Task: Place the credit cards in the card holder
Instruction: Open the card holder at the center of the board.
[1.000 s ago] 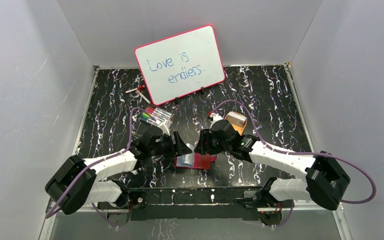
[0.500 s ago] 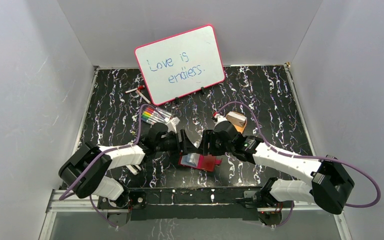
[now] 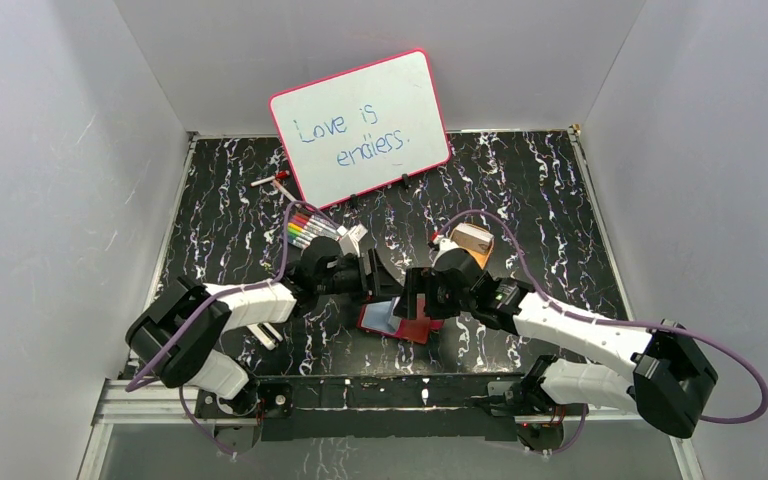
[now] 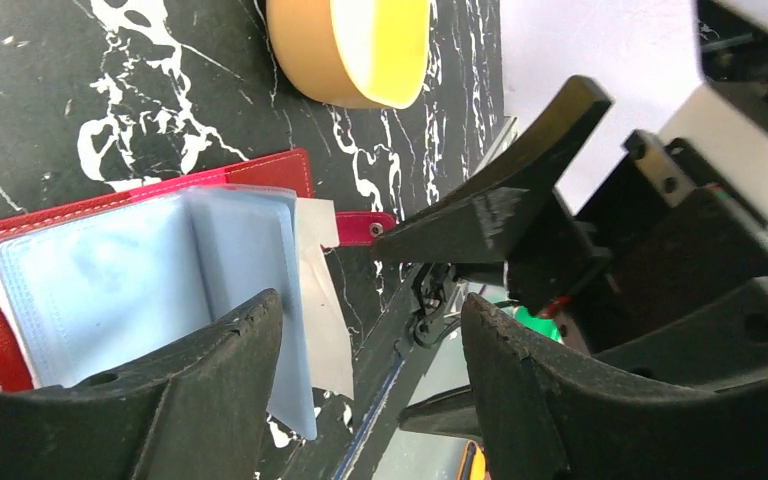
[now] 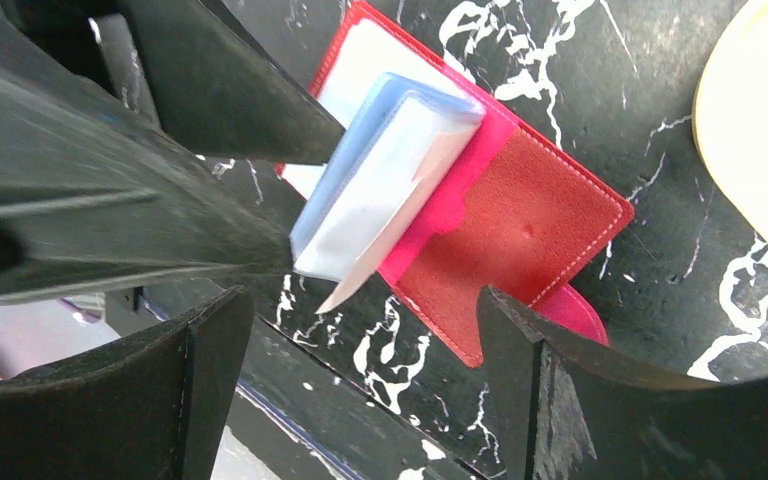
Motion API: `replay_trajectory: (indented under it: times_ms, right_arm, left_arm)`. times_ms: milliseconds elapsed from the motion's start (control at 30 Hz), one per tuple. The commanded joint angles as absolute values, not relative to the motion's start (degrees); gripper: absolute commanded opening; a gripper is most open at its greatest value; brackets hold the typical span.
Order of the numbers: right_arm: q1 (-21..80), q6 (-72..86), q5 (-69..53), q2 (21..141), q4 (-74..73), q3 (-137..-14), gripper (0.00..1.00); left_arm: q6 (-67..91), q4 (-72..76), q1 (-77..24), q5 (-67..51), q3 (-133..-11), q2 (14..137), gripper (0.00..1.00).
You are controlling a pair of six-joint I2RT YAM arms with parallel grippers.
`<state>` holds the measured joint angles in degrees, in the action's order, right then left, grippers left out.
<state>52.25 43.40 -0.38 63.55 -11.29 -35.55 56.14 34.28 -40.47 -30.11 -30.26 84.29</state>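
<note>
Since a second ago the left gripper (image 3: 388, 282) has pushed further from the near edge and toward the middle of the table (image 3: 545, 200), and the right gripper (image 3: 416, 300), already close to it, has moved slightly toward the near edge and to the right while its fingers spread much wider. The card wallet (image 3: 418, 330) has turned too: it lay square to the near edge before and now sits skewed, open and flat, close to the middle of that edge. Its clear sleeves (image 5: 390, 170) stand up in a loose stack from the red cover, with a white card (image 5: 360, 272) poking out of the stack's lower end. The left fingers (image 4: 210, 390) are apart, their tips right at the sleeves; whether they touch them I cannot tell. The right fingers (image 5: 600, 400) are wide apart over the red cover, with nothing clamped. The orange tray (image 3: 475, 245), the markers (image 3: 308, 228) and the whiteboard (image 3: 360, 125) at the far edge have not shifted.
</note>
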Motion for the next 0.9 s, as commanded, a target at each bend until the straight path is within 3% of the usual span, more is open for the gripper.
replay_trajectory:
  times_ms: [0, 533, 667, 867]
  right_arm:
    - [52.6, 40.1, -2.6, 63.1, -10.3, -34.0, 0.92]
    - [53.2, 43.9, -1.2, 70.6, -8.7, -38.2, 0.90]
    - [53.3, 44.8, -0.4, 71.3, -9.7, -37.8, 0.80]
    - [53.1, 45.4, 3.1, 70.9, -10.9, -35.0, 0.52]
  left_arm:
    - [58.1, 36.9, -40.8, -33.1, -32.5, 85.1, 0.64]
    - [59.3, 37.8, -43.3, -33.2, -35.4, 89.6, 0.65]
    - [59.3, 37.9, -43.5, -33.1, -35.1, 89.6, 0.65]
    - [57.7, 34.6, -43.4, -30.1, -33.7, 86.3, 0.65]
